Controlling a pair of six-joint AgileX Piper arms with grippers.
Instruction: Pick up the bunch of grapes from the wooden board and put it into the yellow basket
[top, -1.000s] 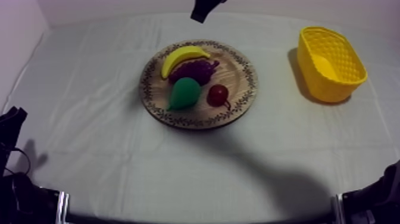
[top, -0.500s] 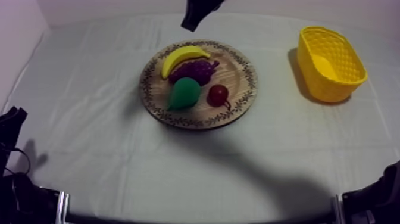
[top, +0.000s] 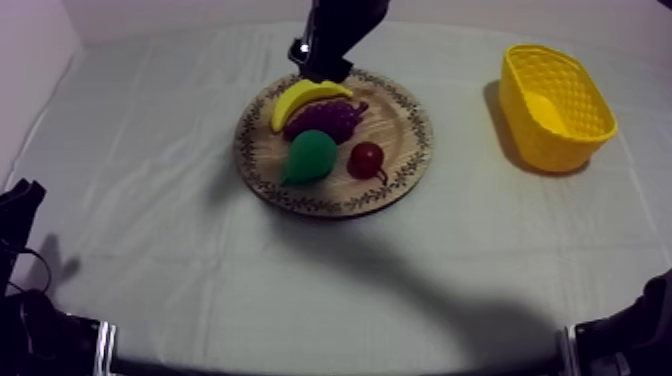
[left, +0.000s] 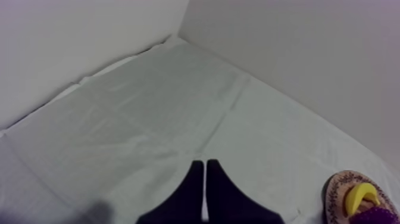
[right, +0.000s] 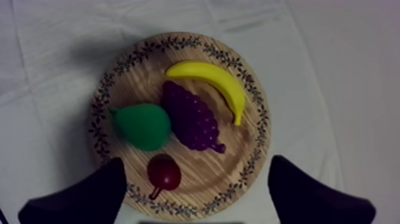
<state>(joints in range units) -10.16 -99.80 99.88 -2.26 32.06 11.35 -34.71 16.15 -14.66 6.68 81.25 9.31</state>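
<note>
Lower now, right gripper (right: 197, 162) hangs over the board's (top: 400, 150) far edge, near the grapes (top: 325, 118), open wide to grab. Left gripper (left: 205, 168) is pinched together, empty.

Nothing here can be read: no words, labels, brand marks or numbers on anything I can see. The nearest thing to a marking is the dark leaf-and-vine pattern running round the rim of the wooden board (top: 397, 122), which is ornament, not lettering. The yellow basket (top: 528, 132) carries only its moulded lattice.
</note>
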